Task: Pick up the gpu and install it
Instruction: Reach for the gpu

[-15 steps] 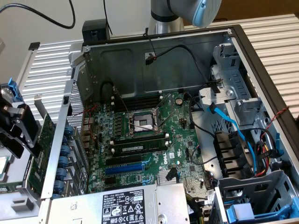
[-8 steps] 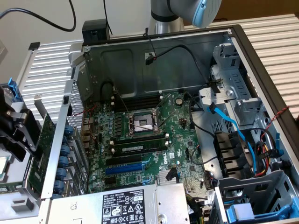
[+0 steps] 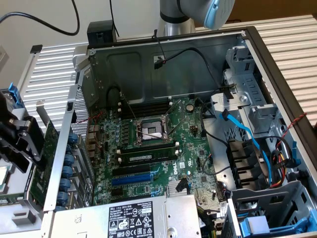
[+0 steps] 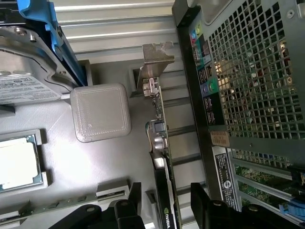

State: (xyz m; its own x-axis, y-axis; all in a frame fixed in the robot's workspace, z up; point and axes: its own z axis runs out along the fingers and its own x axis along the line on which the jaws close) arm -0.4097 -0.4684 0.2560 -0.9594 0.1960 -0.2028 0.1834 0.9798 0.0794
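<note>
The gpu (image 4: 161, 143) stands on its edge in a grey holder just outside the computer case, with its silver end bracket (image 4: 155, 59) at the end farthest from the gripper and its black shroud nearest the fingers. In the exterior view the gpu (image 3: 43, 163) shows as a green board at that view's left, beside the case's perforated rear wall. My gripper (image 4: 164, 210) straddles the card's near end. Its two black fingers (image 4: 125, 210) stand apart on either side, with gaps to the card. The gripper (image 3: 30, 148) is open and holds nothing.
The open case holds the large green motherboard (image 3: 148, 144), cables and a power supply (image 3: 129, 218). Beside the gpu on the grey holder are a hard drive in a blue carrier (image 4: 28, 62), a processor chip (image 4: 16, 164) and a square grey pad (image 4: 101, 113). The case's perforated rear wall (image 4: 257, 81) is close by.
</note>
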